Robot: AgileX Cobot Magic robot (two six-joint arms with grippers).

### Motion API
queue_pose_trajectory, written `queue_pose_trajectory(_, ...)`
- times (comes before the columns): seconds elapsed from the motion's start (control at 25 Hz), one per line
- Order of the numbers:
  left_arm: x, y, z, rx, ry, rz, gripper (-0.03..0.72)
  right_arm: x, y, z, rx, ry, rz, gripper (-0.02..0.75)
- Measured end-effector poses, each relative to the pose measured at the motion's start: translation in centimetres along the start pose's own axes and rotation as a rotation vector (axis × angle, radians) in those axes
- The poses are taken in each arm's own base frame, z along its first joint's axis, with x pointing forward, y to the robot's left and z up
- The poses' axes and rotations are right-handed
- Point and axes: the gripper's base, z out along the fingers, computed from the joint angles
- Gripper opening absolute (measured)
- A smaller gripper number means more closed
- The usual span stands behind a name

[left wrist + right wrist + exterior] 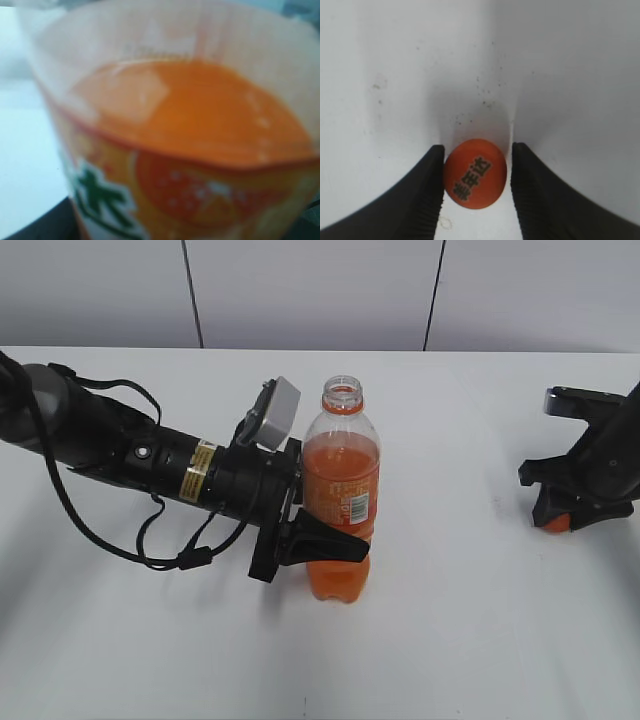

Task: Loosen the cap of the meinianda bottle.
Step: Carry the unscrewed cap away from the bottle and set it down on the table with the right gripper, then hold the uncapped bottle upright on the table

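Observation:
The meinianda bottle [340,470] stands upright at the table's middle, holding orange drink, and its mouth [342,392] is open with no cap on it. My left gripper [335,532] is shut on the bottle's labelled waist, and the left wrist view is filled by the blurred bottle [190,125]. The orange cap [475,173] lies top up on the table at the right, between the fingers of my right gripper [478,148]. The left finger touches the cap and a small gap shows at the right finger, so the jaws stand open. From outside, the cap [556,523] peeks out under the right gripper [568,512].
The white table [450,640] carries nothing else in view. A grey wall with dark seams runs behind its far edge. The left arm's black cable [150,550] loops over the table to the left of the bottle.

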Motion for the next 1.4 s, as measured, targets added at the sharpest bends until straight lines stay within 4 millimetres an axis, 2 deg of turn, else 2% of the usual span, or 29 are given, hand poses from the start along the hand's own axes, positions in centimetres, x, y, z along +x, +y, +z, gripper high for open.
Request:
queue_pose_trajectory(0.16,0.0,0.0,0.0,0.0,0.0,0.0,0.412,0.0,0.0,0.0,-0.001,0.004,0.0,0.398)
queue_pose_trajectory(0.52,0.0,0.0,0.0,0.0,0.0,0.0,0.412,0.2,0.2,-0.2,-0.02,0.042,0.022,0.418)
queue_pose_trajectory(0.6,0.0,0.0,0.0,0.0,0.0,0.0,0.412,-0.2,0.5,-1.0,-0.033,0.047,0.024,0.418)
queue_pose_trajectory(0.88,0.0,0.0,0.0,0.0,0.0,0.0,0.412,-2.9,1.4,-5.8,-0.062,-0.05,-0.004,0.418)
queue_pose_trajectory(1.04,0.0,0.0,0.0,0.0,0.0,0.0,0.412,-3.4,1.7,-7.2,-0.069,-0.077,-0.012,0.418)
queue_pose_trajectory(1.12,0.0,0.0,0.0,0.002,-0.003,0.0,0.442,-3.4,1.7,-7.5,-0.07,-0.078,-0.013,0.418)
queue_pose_trajectory(1.28,-0.2,-0.3,0.1,0.034,-0.036,-0.009,0.576,-3.3,1.8,-7.6,-0.072,-0.065,-0.014,0.418)
queue_pose_trajectory(1.4,-0.4,-0.2,0.0,0.026,-0.054,-0.014,0.614,-3.1,1.8,-7.6,-0.074,-0.052,-0.014,0.418)
